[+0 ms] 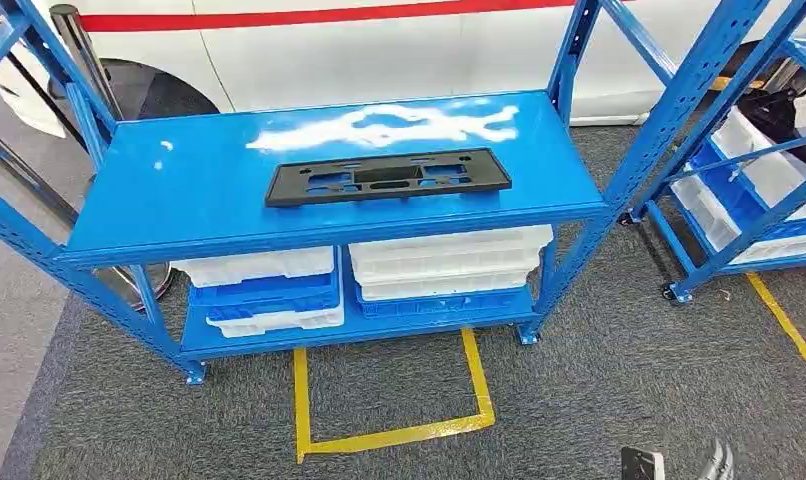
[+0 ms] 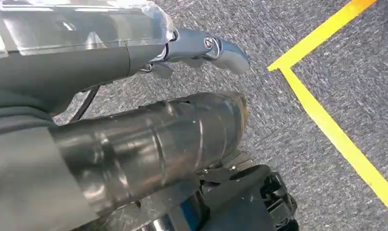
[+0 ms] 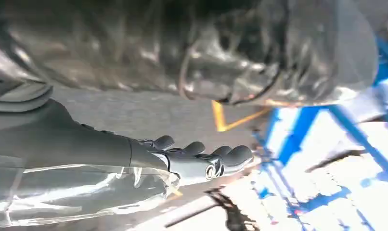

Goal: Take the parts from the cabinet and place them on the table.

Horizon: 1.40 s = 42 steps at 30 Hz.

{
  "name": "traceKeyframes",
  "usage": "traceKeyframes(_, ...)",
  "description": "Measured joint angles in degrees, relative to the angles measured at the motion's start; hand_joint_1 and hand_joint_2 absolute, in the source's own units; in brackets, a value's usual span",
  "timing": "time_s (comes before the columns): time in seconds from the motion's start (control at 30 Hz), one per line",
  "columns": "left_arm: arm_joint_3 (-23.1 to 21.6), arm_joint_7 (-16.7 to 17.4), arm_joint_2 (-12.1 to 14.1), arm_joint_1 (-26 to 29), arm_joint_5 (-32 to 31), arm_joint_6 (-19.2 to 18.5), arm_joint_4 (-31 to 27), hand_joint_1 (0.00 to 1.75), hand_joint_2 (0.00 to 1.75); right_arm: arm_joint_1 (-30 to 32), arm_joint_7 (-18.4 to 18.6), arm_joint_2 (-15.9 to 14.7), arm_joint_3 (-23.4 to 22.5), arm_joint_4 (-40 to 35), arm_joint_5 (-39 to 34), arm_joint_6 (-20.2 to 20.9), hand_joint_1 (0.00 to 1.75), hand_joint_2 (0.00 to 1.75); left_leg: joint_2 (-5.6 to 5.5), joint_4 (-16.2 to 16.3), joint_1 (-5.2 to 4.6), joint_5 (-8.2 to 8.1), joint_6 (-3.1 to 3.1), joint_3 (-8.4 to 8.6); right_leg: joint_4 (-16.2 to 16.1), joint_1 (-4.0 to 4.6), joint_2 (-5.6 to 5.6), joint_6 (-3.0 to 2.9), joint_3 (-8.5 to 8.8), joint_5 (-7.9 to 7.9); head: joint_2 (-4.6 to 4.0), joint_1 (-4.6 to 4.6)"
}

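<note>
The black plastic part [image 1: 387, 177] lies flat mid-shelf on the blue cabinet [image 1: 159, 190], the left hand hangs low and the right is held out level, left hand [image 2: 201, 48] and right hand [image 3: 201, 159] open and holding nothing, so a 1-handed grab risks tipping that long piece off the edge.

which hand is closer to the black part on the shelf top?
Hard to call; neither is near. The black part lies on the blue rack's top shelf. The left hand hangs over carpet by yellow tape; the right hand is held out level in front of blue shelving, empty.
</note>
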Motion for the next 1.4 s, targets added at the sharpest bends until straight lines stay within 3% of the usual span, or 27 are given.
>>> traceKeyframes(0.13,0.0,-0.2,0.0,0.1,-0.1,0.0,0.0,0.0,0.0,0.2,0.0,0.0,2.5,-1.7,0.4,-0.1,0.0,0.0,-0.12,0.0,-0.02,0.01,0.0,-0.04,0.0,0.02,-0.13,0.0,0.07,0.0,0.0,0.0)
traceKeyframes(0.73,-0.1,-0.9,0.0,-1.1,-3.7,-3.8,0.0,0.0,0.0,-7.1,2.0,-1.9,37.5,-8.4,3.4,1.3,0.0,0.0,-0.1,0.0,0.0,0.1,0.01,-0.05,0.2,0.08,-0.11,0.0,0.14,0.01,0.0,0.0)
traceKeyframes(0.8,-0.3,-0.9,0.0,-1.8,-5.1,-5.3,0.2,0.0,0.0,-10.4,3.0,-2.0,44.9,-8.8,4.4,2.6,0.0,0.0,-0.1,0.0,-0.02,0.17,-0.03,-0.14,0.3,0.08,-0.04,0.02,-0.05,0.07,0.0,-0.02)
traceKeyframes(0.9,-1.1,-0.9,0.1,-2.9,-7.3,-8.1,0.4,0.0,0.0,-15.7,4.8,-3.4,62.5,-9.7,5.9,3.8,0.0,0.0,-0.02,0.0,0.04,0.19,-0.02,0.04,0.3,0.01,-0.01,0.02,-0.09,0.06,0.0,0.0)
traceKeyframes(1.0,-1.5,-0.8,0.1,-3.1,-7.3,-8.5,0.7,0.0,0.0,-17.4,5.7,-4.1,71.8,-11.1,7.1,3.7,0.0,0.0,-0.25,0.0,0.05,0.23,-0.07,-0.04,0.3,0.04,-0.24,0.02,-0.08,0.05,0.0,-0.02)
traceKeyframes(1.23,-1.7,-0.7,0.3,-3.3,-7.3,-8.7,0.7,0.0,0.0,-20.1,7.8,-6.2,80.2,-12.7,10.7,2.1,0.0,0.0,-0.19,0.0,0.04,0.23,-0.07,-0.08,0.3,0.03,-0.18,0.01,-0.11,0.04,0.0,0.0)
traceKeyframes(1.4,-1.7,-0.5,0.4,-3.3,-7.2,-8.8,0.7,0.0,0.0,-20.5,9.2,-7.0,82.4,-13.6,10.7,1.8,0.0,0.0,-0.2,0.0,0.03,0.23,-0.07,-0.07,0.3,0.03,-0.19,0.01,-0.1,0.05,0.0,0.0)
